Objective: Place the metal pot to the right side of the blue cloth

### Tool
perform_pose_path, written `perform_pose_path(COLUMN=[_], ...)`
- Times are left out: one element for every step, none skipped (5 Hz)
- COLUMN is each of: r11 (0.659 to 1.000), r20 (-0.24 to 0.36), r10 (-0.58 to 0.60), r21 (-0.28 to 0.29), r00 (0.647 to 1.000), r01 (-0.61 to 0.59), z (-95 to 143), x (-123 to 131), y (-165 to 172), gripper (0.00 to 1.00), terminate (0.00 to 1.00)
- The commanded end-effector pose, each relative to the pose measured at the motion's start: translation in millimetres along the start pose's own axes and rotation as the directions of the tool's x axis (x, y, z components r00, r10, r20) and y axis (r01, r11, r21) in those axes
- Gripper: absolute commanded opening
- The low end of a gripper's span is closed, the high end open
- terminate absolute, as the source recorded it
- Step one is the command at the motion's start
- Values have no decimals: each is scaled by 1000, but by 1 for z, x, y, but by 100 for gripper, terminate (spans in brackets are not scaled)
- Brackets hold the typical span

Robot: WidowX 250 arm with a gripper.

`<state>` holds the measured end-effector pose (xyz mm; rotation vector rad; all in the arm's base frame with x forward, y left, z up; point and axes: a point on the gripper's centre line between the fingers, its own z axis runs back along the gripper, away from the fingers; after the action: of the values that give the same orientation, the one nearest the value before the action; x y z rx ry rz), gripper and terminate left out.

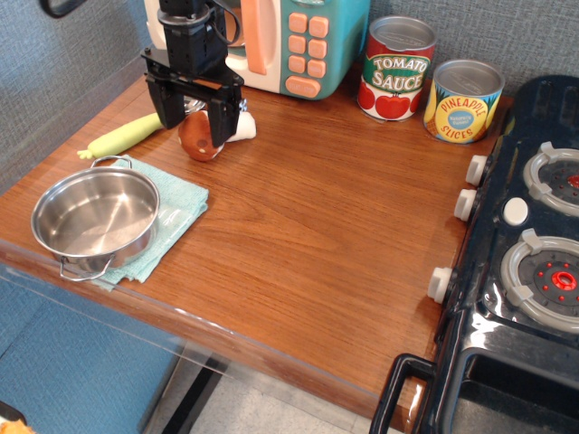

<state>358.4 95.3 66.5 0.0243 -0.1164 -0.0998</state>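
Observation:
The metal pot point(94, 220) is shiny and shallow with two wire loop handles. It sits on the left part of the light teal-blue cloth point(172, 210) near the table's front left corner. The cloth shows to the pot's right and front. My black gripper point(195, 124) hangs open and empty at the back left, above the toy mushroom, well behind and to the right of the pot.
A toy mushroom point(203, 135) and a spoon with a yellow-green handle point(125, 136) lie under the gripper. A toy microwave point(289, 41) and two cans, tomato sauce point(396, 69) and pineapple slices point(462, 101), stand at the back. A toy stove point(525, 244) borders the right.

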Motion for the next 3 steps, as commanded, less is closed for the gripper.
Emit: perform_pose_path(r11=[999,997,999], r20=[97,9,-67], r10=[-45,-77,-53], r21=[32,9,2], r00=[994,997,996], r01=[42,77,53], z=[38,11,-12], x=[-38,-58,-80], y=[-24,-37,-41], gripper=[100,100,100], terminate=[0,0,0])
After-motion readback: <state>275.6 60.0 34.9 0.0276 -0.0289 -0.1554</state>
